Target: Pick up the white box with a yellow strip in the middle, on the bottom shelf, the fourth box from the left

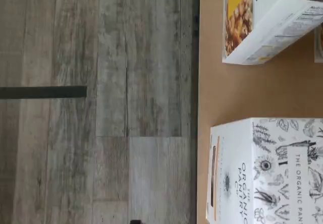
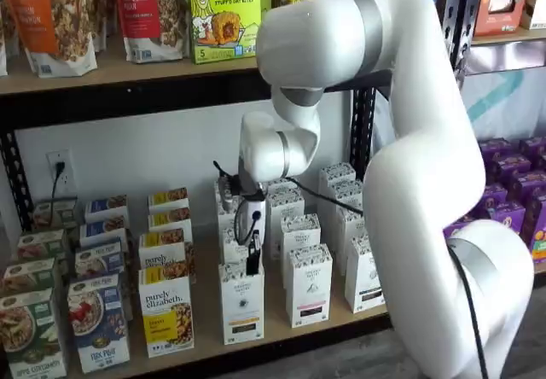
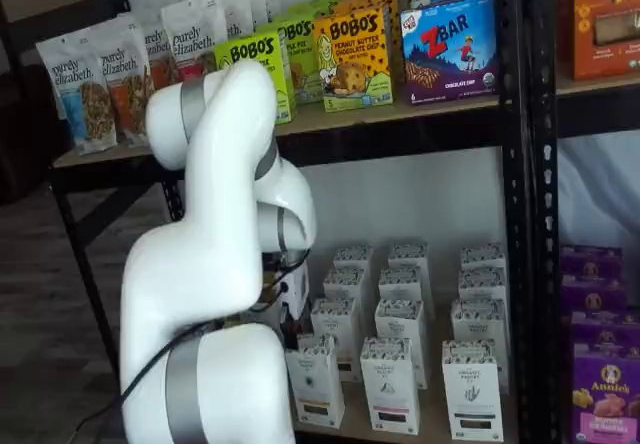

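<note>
The white Organic Pantry box (image 2: 241, 306) with a yellowish strip on its front stands at the front of its row on the bottom shelf. It also shows in a shelf view (image 3: 318, 382). In the wrist view the box (image 1: 267, 173) shows its patterned top and the orange-yellow strip on its front face at the shelf's edge. My gripper (image 2: 253, 258) hangs just above and slightly in front of this box with its black fingers pointing down. The fingers look thin and side-on, so no gap can be made out. They hold nothing that I can see.
A purely elizabeth box (image 2: 165, 311) with a yellow band stands just left of the target, and shows in the wrist view (image 1: 262, 17). More Organic Pantry boxes (image 2: 307, 285) stand right and behind. The tan shelf board (image 1: 237, 90) ends at the wooden floor (image 1: 101, 103).
</note>
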Controlling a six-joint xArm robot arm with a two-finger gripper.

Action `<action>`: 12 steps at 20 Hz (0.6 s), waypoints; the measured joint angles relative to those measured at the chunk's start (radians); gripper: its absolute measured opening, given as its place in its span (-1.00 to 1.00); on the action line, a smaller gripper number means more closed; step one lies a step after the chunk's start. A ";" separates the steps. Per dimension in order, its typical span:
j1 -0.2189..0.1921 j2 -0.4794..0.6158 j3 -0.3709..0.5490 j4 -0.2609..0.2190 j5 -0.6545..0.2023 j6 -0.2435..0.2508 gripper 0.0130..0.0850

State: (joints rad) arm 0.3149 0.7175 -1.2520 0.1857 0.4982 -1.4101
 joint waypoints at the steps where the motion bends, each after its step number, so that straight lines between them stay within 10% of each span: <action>1: 0.000 0.010 -0.012 -0.002 0.004 0.002 1.00; 12: -0.022 0.145 -0.179 -0.012 0.051 -0.008 1.00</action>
State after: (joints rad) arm 0.2925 0.8620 -1.4306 0.1732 0.5495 -1.4178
